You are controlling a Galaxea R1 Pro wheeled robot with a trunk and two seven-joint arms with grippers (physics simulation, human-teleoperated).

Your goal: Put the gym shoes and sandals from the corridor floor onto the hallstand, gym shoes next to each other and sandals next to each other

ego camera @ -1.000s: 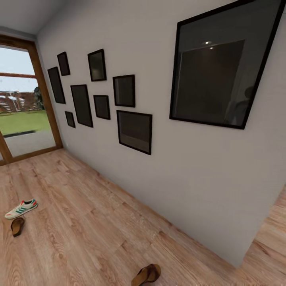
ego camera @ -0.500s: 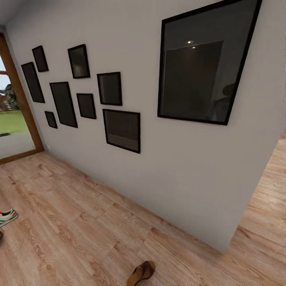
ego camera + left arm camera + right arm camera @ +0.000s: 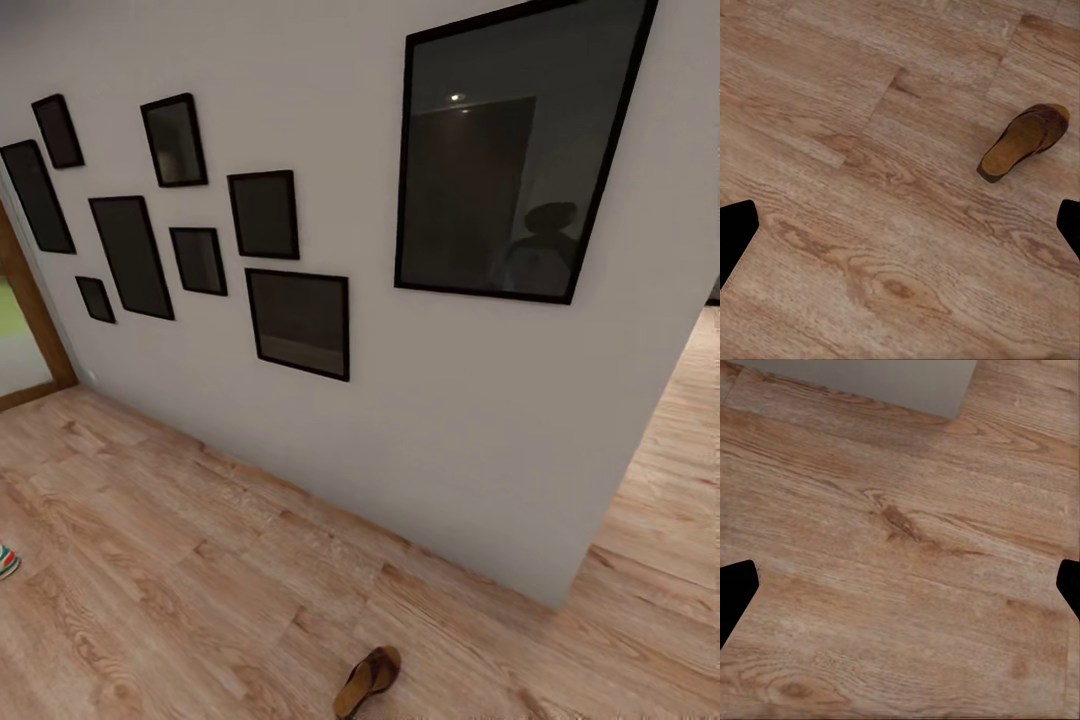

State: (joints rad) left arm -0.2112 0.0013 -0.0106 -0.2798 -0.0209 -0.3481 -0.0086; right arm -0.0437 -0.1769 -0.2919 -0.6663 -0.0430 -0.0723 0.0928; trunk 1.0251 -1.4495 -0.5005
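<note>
One brown sandal (image 3: 367, 682) lies on the corridor floor (image 3: 200, 560) near the bottom of the head view, a short way out from the wall. It also lies ahead of my left gripper (image 3: 900, 232) as the sandal (image 3: 1024, 141), tan insole up. That gripper hangs open above bare planks, its dark fingertips (image 3: 735, 240) wide apart. A sliver of a gym shoe (image 3: 5, 560) pokes in at the far left edge. My right gripper (image 3: 900, 592) is open over the floor (image 3: 907, 585) with nothing between its fingers. The hallstand is out of view.
A grey wall (image 3: 450, 430) with several black picture frames (image 3: 298, 322) and a large dark frame (image 3: 505, 160) runs along the corridor. Its corner (image 3: 565, 600) ends at the right, with more plank floor beyond. A wooden door frame (image 3: 30, 330) stands far left.
The head camera has turned to the right, so the whole picture has slid left. The gym shoe now sits cut off at the left edge, and the sandal beside it has left the picture.
</note>
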